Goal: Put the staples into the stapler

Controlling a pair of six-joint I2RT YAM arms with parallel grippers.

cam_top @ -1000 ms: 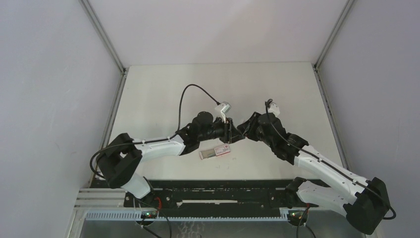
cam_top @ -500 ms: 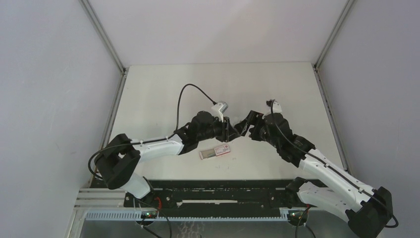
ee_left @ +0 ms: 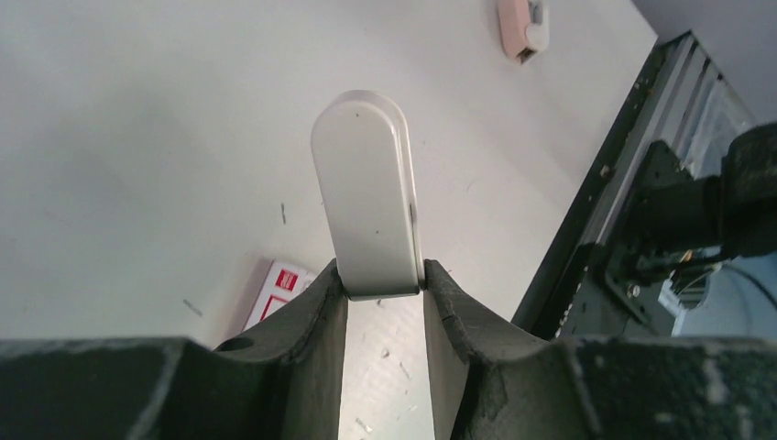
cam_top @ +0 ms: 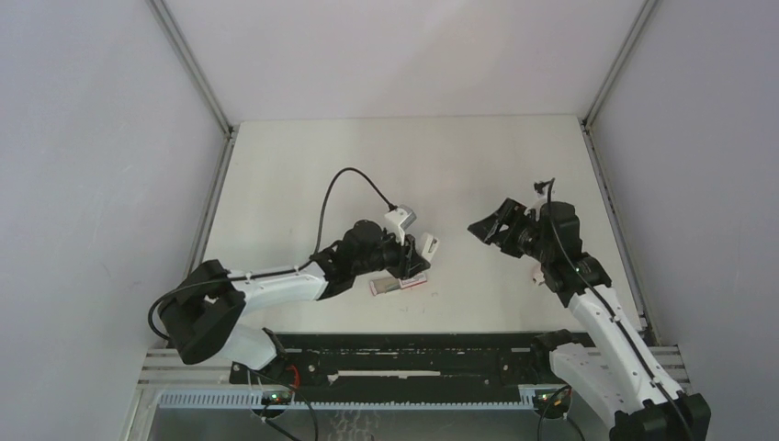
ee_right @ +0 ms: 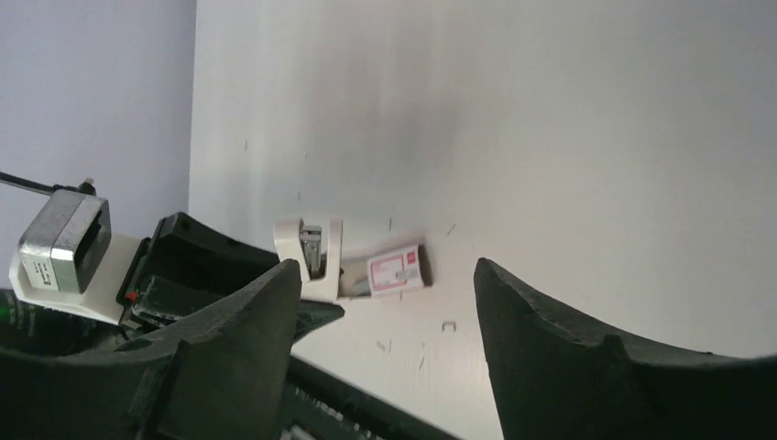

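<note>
Surface (cam_top: 303, 184) was white, with both arms mounted at its near edge. Left claw (ee_left: 385, 275) was clamped on the white stapler (ee_left: 366, 192), held over the surface near its middle. Right claw (ee_right: 385, 275) stood with jaws wide apart, holding nothing, well apart from the stapler. Red-and-white staple box (cam_top: 397, 285) lay flat just beside the left claw. One loose staple (ee_right: 449, 325) lay near it.

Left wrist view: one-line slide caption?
Left gripper clamps the white stapler by one end over the table, the red-and-white staple box partly visible beside its finger.
</note>
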